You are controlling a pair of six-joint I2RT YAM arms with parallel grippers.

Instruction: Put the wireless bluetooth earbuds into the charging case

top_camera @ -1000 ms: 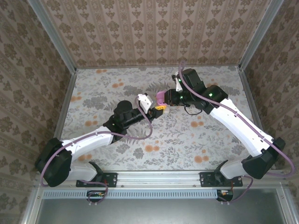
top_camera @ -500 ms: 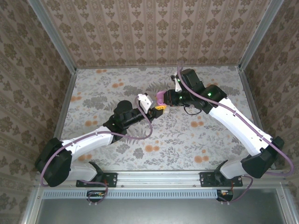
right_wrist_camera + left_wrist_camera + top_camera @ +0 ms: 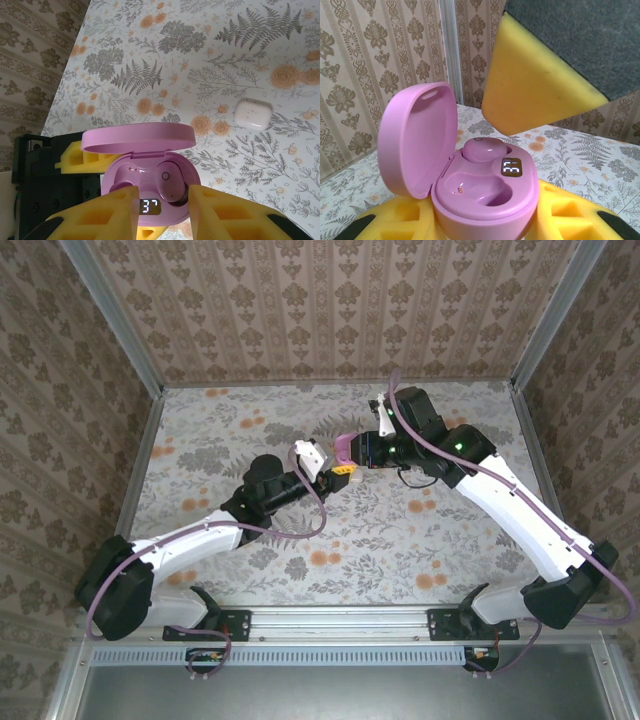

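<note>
Pink charging case open, lid up. Left gripper shut tight on case, holding it off table. Pink earbud sits inside case, in one cup. Right gripper just above case, jaws a little apart beside earbud, not squeezing it. White case on table, almost below pink charging case.

Lit white digits on a small dark display, set in the front rim of the pink charging case. From the left wrist we read them as "37". From the right wrist the display shows "37".
</note>
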